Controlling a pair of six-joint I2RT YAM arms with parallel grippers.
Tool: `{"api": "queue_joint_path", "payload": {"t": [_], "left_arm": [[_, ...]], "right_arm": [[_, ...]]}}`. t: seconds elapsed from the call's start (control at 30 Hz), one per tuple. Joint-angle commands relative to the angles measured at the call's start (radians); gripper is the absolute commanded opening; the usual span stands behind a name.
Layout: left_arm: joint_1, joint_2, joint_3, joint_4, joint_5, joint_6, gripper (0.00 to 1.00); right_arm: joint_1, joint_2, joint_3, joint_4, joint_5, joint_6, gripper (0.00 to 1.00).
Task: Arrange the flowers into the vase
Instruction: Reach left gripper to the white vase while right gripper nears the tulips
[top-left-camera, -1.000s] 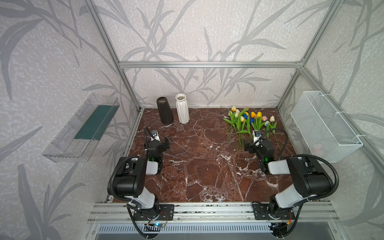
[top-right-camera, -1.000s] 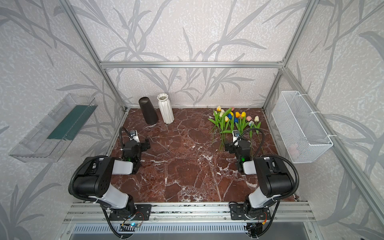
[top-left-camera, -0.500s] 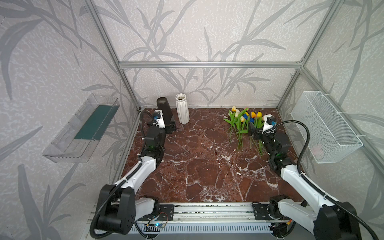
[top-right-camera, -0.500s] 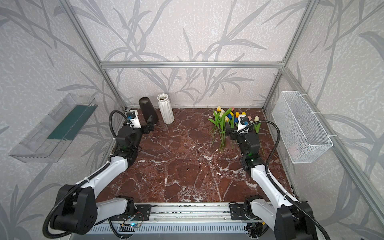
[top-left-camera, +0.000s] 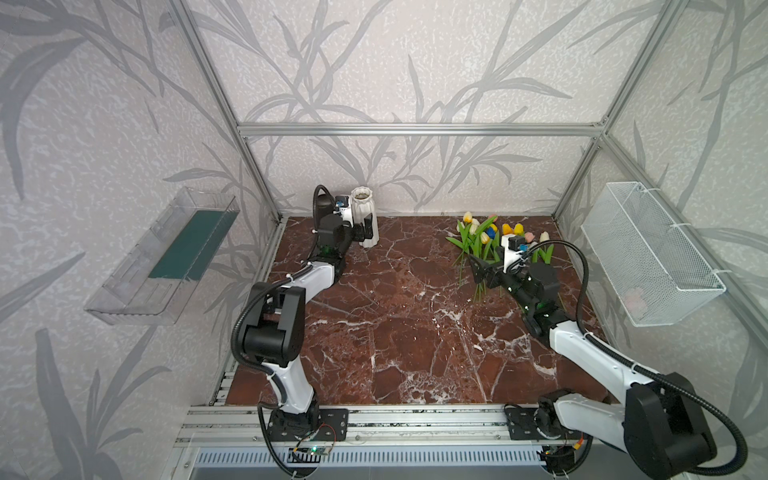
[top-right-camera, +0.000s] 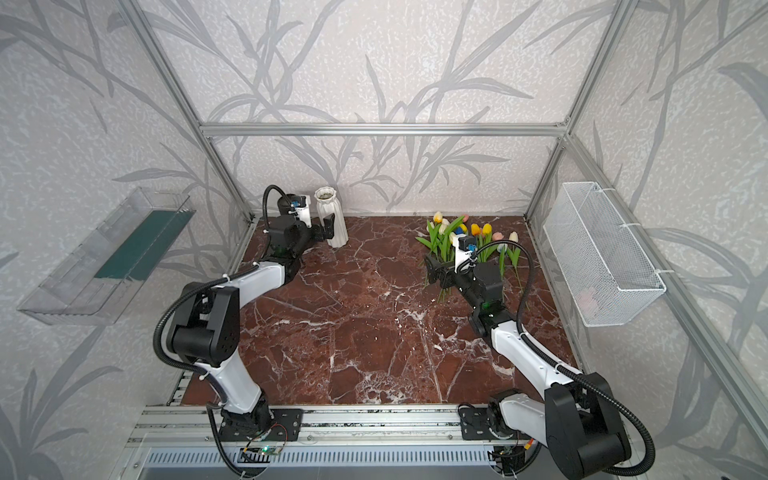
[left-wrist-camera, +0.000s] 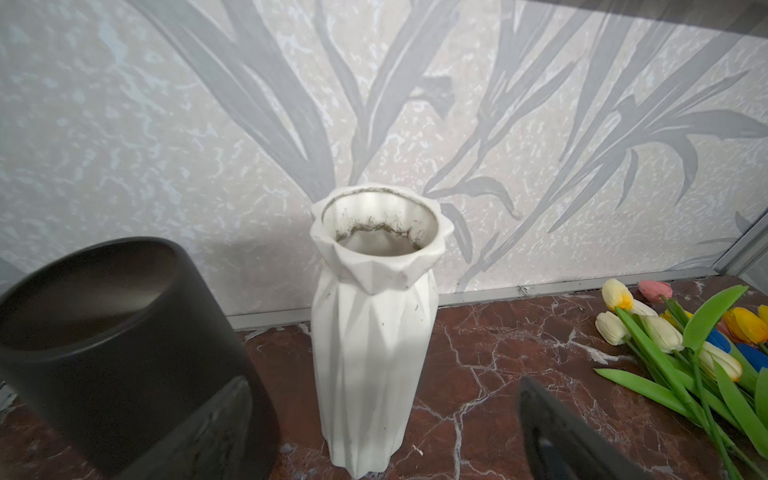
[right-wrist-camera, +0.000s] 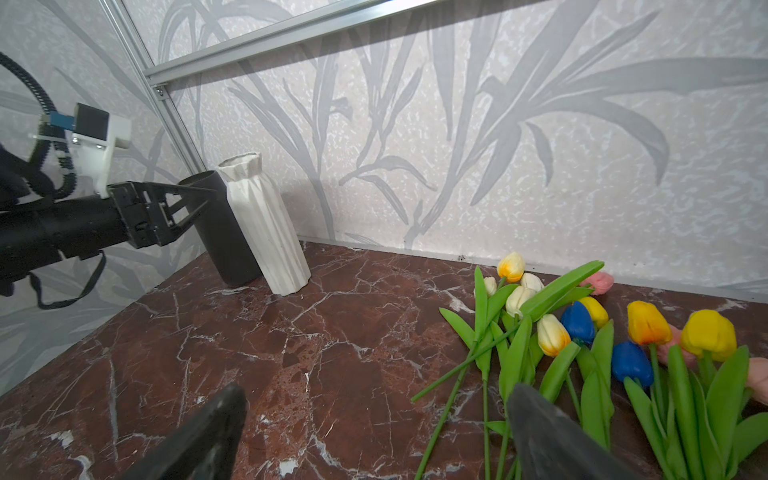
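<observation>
cream, yellow, orange, pink and blue tulips on green stems; white vase; black vase; red-brown, white-veined table.

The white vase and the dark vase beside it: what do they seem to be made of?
White vase: probably unglazed ceramic or plaster; matte, chalky, faceted folds, dirt ring inside the mouth. Dark vase: perhaps satin-glazed ceramic or metal; smooth wall with a soft sheen.

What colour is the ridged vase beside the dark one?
The ridged vase is plain white, grimy inside the rim; the left wrist view shows it best.
</observation>
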Motion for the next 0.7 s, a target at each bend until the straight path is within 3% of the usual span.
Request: {"api": "queue_joint_path", "payload": {"t": [0.0,0.67], "left_arm": [[-0.007,0.039,0.066,0.026,0.016,0.017,0.99],[-0.003,0.278,0.213,0.139,-0.017,0.073,0.98]], "right_arm": [[0.003,-0.058,-0.017,0.036,-0.017,0.008,0.99],[0.003,-0.235,-0.139,0.119,-0.056,-0.039,0.99]]}}
